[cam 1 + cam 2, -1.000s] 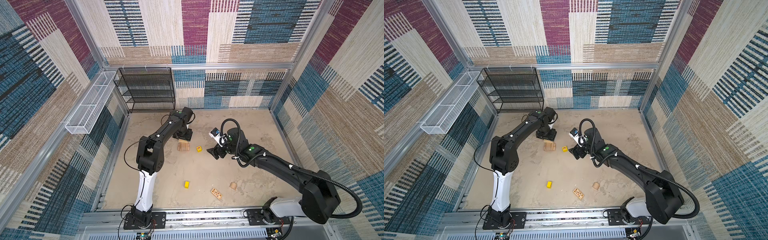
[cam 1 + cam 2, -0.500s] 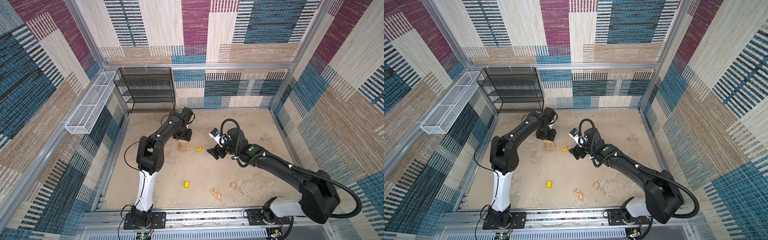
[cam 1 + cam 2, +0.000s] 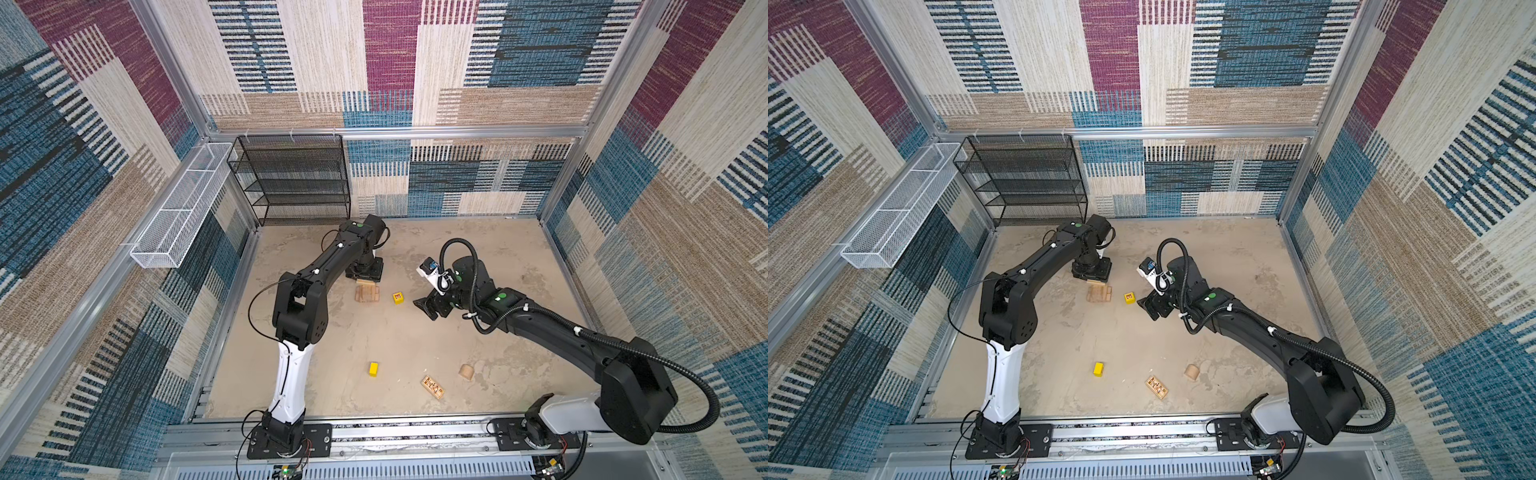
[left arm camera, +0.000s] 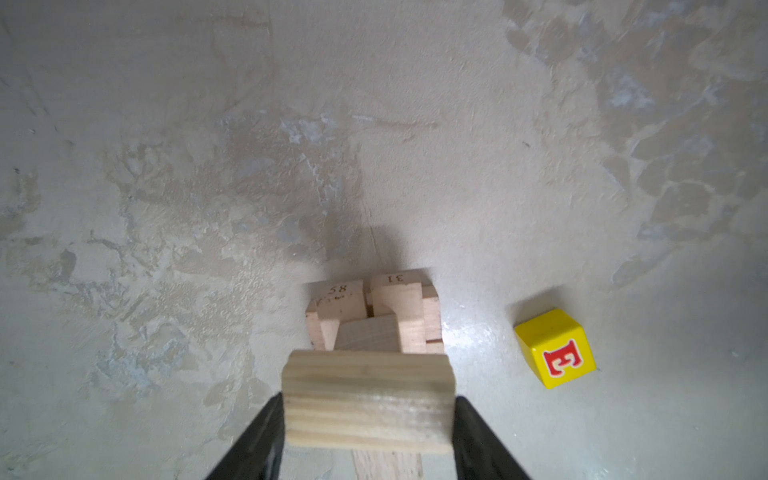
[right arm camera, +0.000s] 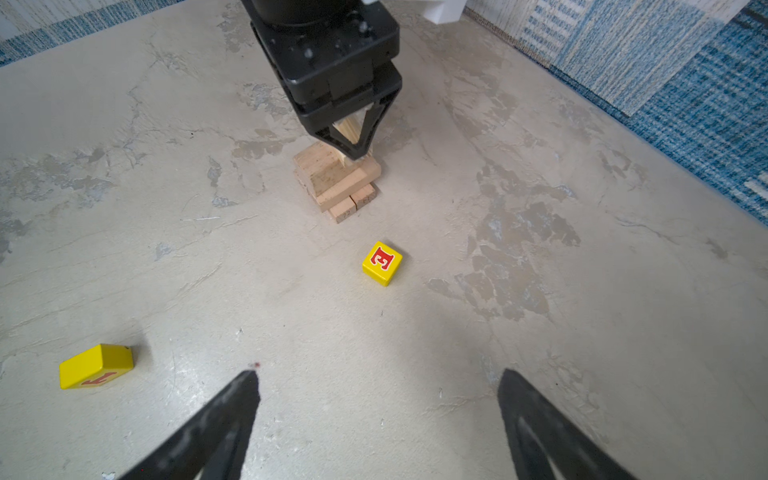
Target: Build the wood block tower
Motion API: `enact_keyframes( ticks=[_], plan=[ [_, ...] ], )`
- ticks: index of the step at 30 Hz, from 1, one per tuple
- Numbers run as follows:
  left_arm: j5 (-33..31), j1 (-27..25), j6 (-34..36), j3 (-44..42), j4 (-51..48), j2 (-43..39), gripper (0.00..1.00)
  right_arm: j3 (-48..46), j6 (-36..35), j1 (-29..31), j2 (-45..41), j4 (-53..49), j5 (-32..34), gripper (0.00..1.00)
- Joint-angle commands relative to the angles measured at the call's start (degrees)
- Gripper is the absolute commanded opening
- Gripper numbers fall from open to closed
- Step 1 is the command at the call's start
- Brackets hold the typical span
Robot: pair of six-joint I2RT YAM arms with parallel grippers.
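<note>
The left gripper (image 4: 368, 419) is clamped on a tan block (image 4: 365, 386), one black finger (image 4: 257, 440) against each short end. The block lies level and crosswise directly over the tower (image 4: 374, 311). From the right wrist camera it sits at the tower's (image 5: 336, 178) top layer, but whether it rests there or hangs just clear cannot be made out.

The right gripper (image 5: 378, 386) has its jaws wide apart with nothing between them. It is low over the table (image 3: 498, 257), well right of the tower.

A lettered yellow cube (image 5: 382, 263) lies on the table between the tower and the right gripper, nearer the tower and apart from both. The other loose blocks lie well apart toward the near edge:
- a yellow block (image 3: 373, 368) on the left
- a patterned block (image 3: 432, 387) right of it
- a rounded piece (image 3: 467, 372) just right of the patterned block

In both top views the left gripper (image 3: 365, 270) covers the far side of the tower (image 3: 368, 294), and only a thin edge of the tan block shows. In the left wrist view the tan block hides much of the tower's top. The right gripper's fingers (image 5: 232, 415) are cut off by the frame edge, and the yellow block's (image 5: 96, 366) letter is too foreshortened to read.
</note>
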Motion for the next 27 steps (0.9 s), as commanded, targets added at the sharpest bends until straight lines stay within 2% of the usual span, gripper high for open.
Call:
enact_keyframes(
  ticks=[1,27],
  plan=[
    [-1.0,0.1,-1.6,-0.6,-0.8,-1.0,0.61,0.5,-0.2,-0.1,0.3,0.0,-1.0,0.92],
    [-2.2,-0.4,-7.6,0.0,-0.7,-1.7,0.62,1.2,-0.5,-0.1,1.6,-0.5,-2.0,0.9]
  ],
)
